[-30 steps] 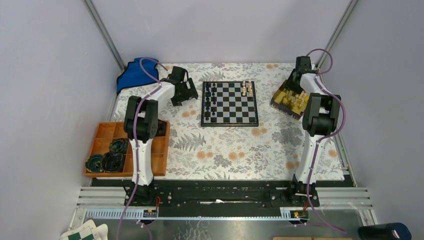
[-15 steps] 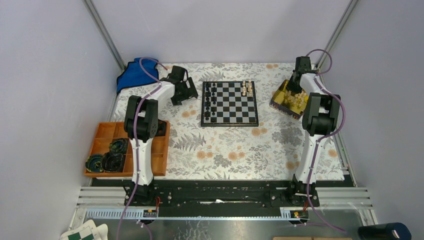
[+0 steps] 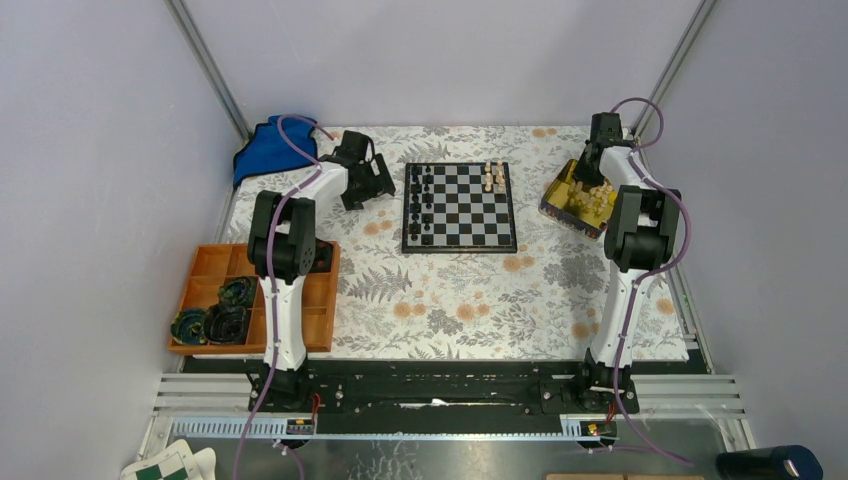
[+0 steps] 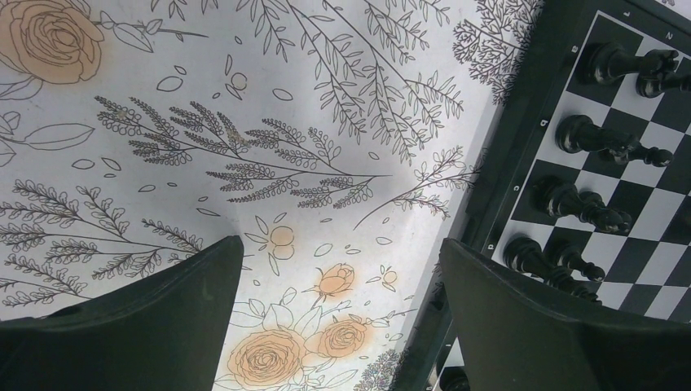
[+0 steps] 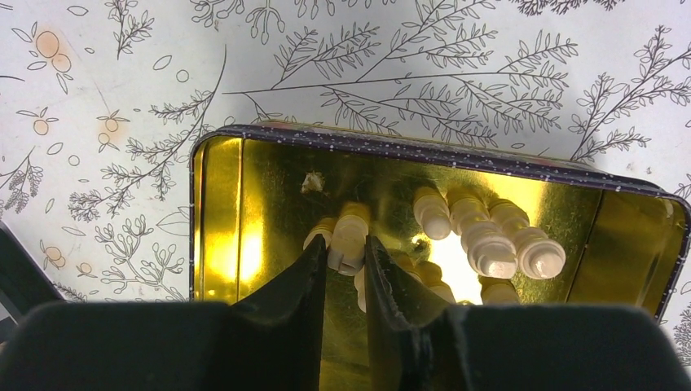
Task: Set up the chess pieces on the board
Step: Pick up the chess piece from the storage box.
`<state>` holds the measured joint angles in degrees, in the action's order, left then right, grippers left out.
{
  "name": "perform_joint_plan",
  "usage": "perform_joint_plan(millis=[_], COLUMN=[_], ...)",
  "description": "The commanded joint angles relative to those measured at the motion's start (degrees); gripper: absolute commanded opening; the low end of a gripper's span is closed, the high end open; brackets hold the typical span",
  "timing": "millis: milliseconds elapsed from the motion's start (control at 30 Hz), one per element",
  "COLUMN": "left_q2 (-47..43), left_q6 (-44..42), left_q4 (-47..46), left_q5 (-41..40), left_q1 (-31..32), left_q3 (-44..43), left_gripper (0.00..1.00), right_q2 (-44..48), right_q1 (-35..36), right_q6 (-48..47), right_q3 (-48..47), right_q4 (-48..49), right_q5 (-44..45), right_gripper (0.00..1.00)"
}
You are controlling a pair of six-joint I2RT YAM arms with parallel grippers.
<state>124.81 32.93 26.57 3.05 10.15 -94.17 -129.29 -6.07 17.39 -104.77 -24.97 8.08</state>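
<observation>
We are looking down on the bench (image 3: pixel 470 300), where the board (image 3: pixel 459 207) is lying toward the far side, with black chess pieces (image 3: pixel 421 205) lining its left columns and a few pale chess pieces (image 3: pixel 494 176) standing at its far right corner. The left pincer (image 3: pixel 388 183) is hanging just beside the board's left edge, while the right pincer (image 3: pixel 588 172) is reaching down into the gold tin (image 3: pixel 553 200) among loose pale pieces (image 3: pixel 598 200). An orange tray (image 3: pixel 213 262) is sitting at the near left and a blue cloth (image 3: pixel 262 150) in the far left corner.
</observation>
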Motion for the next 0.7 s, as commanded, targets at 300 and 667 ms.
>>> perform_joint_plan(millis=[300, 667], left_q2=[1.2, 0.1], left_q6=[0.5, 0.5], left_q4=[0.1, -0.2], left_q5=[0.4, 0.4], left_q1=[-0.5, -0.4], left_q3=[-0.1, 0.7], left_gripper=[0.99, 0.99], right_q2=[4.2, 5.8], right_q1=[-0.1, -0.1], right_q6=[-2.3, -2.6], right_q3=[-2.0, -1.2], right_q4=[0.2, 1.0], right_q5=[2.4, 2.8], right_gripper=[0.01, 0.0])
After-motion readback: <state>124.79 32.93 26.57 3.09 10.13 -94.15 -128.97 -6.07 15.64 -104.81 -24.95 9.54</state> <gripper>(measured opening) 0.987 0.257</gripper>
